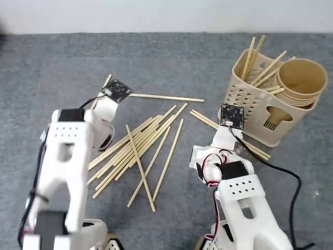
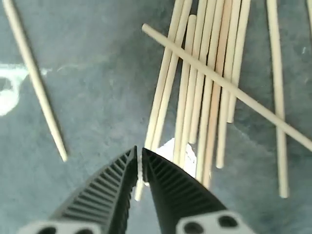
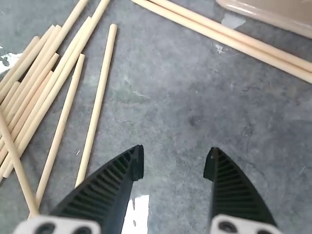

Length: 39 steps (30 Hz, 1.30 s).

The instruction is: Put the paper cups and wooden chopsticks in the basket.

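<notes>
Worktop scene at one moment. A beige slotted basket (image 1: 255, 112) stands at the far right of the grey worktop (image 1: 171, 57). In it we see a stack of paper cups (image 1: 302, 78) nested upright on the right side, and several basket chopsticks (image 1: 257, 54) leaning out on the left side. A pile of loose chopsticks (image 1: 138, 143) is fanned across the middle of the worktop, between the two arms. One single chopstick (image 1: 166, 97) lies apart, just beyond the pile. A chopstick pair (image 1: 205, 120) runs from the centre towards the near foot of the basket, beside the right arm. The left gripper (image 2: 140, 153) is low over the left edge of the pile, and its jaws are closed and hold nothing. The right gripper (image 3: 176, 153) hangs over bare worktop between the pile and the chopstick pair. Its jaws are spread wide and hold nothing.
</notes>
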### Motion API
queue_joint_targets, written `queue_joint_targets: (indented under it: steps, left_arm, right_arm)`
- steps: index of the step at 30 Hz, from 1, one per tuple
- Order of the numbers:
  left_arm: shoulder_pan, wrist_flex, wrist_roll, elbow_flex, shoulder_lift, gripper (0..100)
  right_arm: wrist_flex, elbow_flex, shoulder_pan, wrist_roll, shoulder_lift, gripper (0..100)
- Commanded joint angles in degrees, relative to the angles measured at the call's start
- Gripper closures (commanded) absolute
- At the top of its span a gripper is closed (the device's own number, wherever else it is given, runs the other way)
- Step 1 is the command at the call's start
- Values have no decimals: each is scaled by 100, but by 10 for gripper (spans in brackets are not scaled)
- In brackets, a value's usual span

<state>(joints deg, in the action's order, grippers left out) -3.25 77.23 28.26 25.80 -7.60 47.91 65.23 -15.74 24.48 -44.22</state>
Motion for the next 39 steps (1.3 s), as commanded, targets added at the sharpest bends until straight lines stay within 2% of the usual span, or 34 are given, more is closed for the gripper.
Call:
queue_joint_targets:
  steps: [1,3,8,17,26,39]
  left_arm:
    - [0,70,440,-743,642,923]
    - [0,193,554,-1024,993,878]
    - [9,422,985,-1675,1741,878]
    - [220,466,1029,-2185,2752,878]
    - [378,519,1029,-2193,2875,878]
    - [229,0,1029,-2193,2884,878]
  right_arm:
    - [-101,-26,4,26,-92,780]
    - [-92,-26,4,26,-92,780]
    - [-92,-26,4,18,-92,780]
    - [-92,-26,4,18,-92,780]
    - [-92,-26,13,18,-84,780]
    - [-66,-26,13,18,-84,780]
